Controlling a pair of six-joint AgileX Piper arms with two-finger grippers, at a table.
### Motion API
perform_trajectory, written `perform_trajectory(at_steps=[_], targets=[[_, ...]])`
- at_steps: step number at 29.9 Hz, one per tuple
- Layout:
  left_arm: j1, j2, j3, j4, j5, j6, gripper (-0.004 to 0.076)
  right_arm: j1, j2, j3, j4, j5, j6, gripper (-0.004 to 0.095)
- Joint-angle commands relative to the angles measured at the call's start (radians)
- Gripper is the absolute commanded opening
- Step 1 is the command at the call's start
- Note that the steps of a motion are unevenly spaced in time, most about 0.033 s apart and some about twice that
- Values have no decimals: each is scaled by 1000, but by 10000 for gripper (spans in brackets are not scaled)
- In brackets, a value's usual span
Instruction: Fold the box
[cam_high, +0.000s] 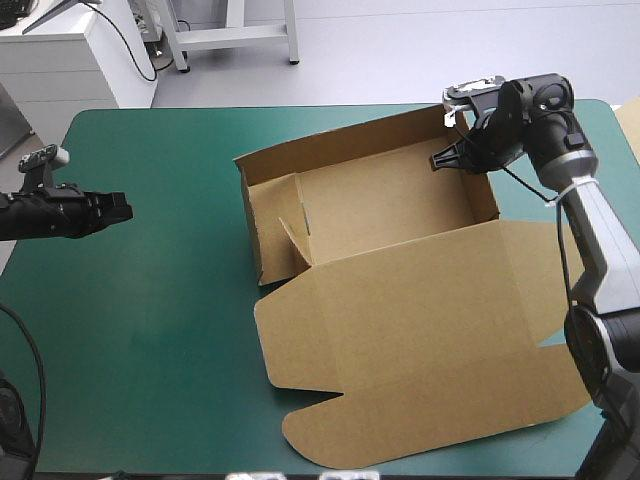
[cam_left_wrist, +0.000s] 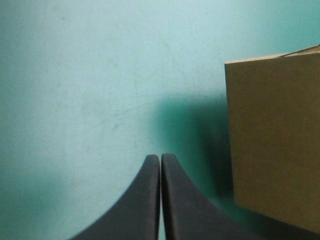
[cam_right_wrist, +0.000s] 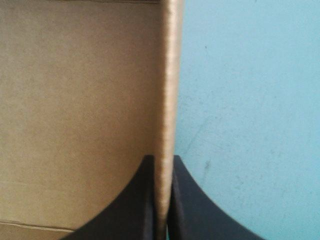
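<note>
The brown box (cam_high: 380, 215) stands as an open tray in the middle of the table, its walls raised and its wide lid (cam_high: 420, 350) lying flat toward the near edge. My right gripper (cam_high: 452, 158) is at the tray's far right corner, shut on the box: in the right wrist view the right wall's edge (cam_right_wrist: 167, 100) runs straight between the black fingers (cam_right_wrist: 192, 210). My left gripper (cam_high: 125, 210) hovers over bare cover near the table's left edge, well apart from the box. Its fingers (cam_left_wrist: 145, 200) meet, shut and empty, with the box's left wall (cam_left_wrist: 272, 135) ahead of them.
The teal-green cover (cam_high: 150, 320) lies bare to the left of the box and along the far edge. A short flap (cam_high: 297, 243) leans inward inside the tray's left end. The lid reaches close to the table's near right corner.
</note>
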Motion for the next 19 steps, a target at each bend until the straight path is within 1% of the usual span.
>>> perform_trajectory(at_steps=[1,6,9,14,17,19], targets=[[0,-38,-23,-183,15,12,-8,-4,-62,-30,13,2,-4,-17],[0,-38,-23,-352,77,79,-8,-2,-62,-32,70,0,11,-17],[0,-38,-23,-408,87,92,-8,-2,-62,-48,70,-12,28,-17],[0,-38,-23,-425,125,92,-8,-2,-63,-136,70,-15,38,-17],[0,-38,-23,-472,145,118,-8,-2,-63,-172,54,-17,44,-17],[0,-38,-23,-494,148,120,-8,-2,-63,-191,90,-21,37,-17]])
